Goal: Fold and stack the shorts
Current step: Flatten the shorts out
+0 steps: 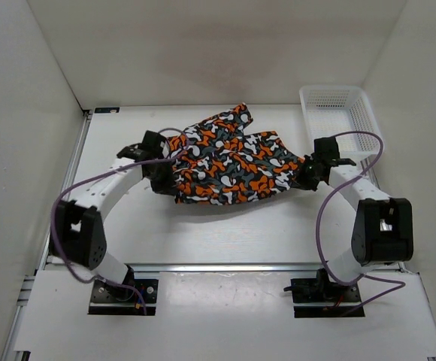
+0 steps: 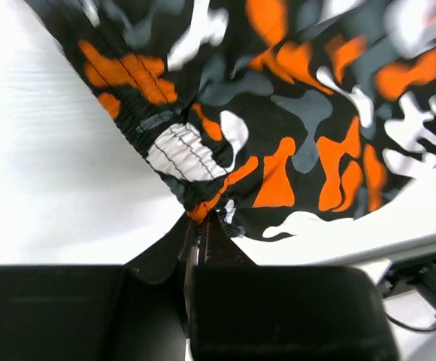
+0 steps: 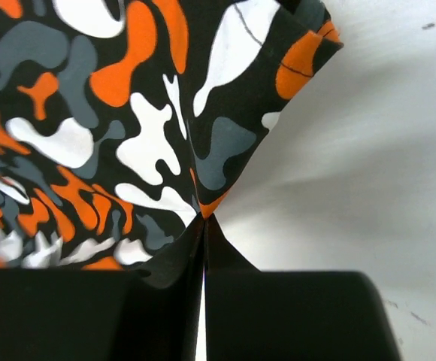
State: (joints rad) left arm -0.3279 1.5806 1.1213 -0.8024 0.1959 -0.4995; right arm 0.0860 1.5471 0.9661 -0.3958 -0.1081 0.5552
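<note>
Mid-table, nearer the far edge, my left pincer (image 1: pixel 167 167) and right pincer (image 1: pixel 308 171) each clench one end of the shorts (image 1: pixel 229 162), stretched between them, apparently not yet folded or stacked, with the basket (image 1: pixel 337 96) in the far right corner.

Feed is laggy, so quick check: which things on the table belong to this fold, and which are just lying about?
Job in hand: shorts, pinched at opposite sides by the left end effector and the right end effector.
Lying about: white mesh basket, far right corner.
</note>
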